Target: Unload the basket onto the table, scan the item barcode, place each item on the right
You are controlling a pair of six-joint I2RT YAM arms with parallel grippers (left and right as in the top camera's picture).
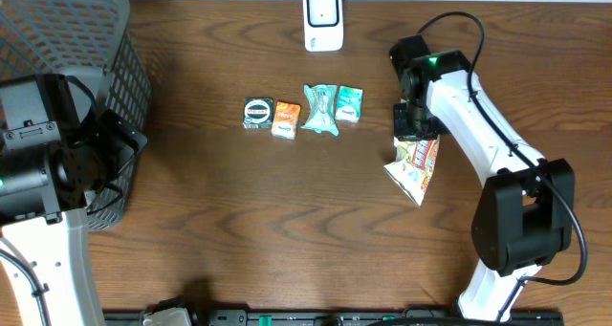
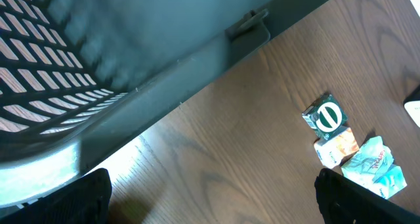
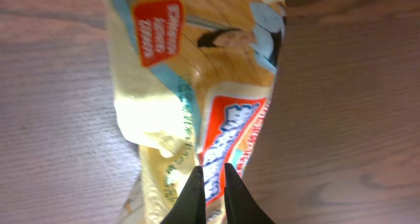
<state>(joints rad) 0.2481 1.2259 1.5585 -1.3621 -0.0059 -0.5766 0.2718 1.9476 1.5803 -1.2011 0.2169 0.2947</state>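
crinkled, glossy pale-yellow snack packet (image 3: pixel 190 99) (red and orange labels).

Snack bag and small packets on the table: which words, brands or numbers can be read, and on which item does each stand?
No text can be quoted with certainty.
Snack bag, red label with white letters: blurred.
Snack bag, orange panel with blue letters: blurred.
Dark packet with round logo: too small.
Orange packet: too small.
Crumpled teal packet, flat teal packet: too small.
White scanner: no text visible.
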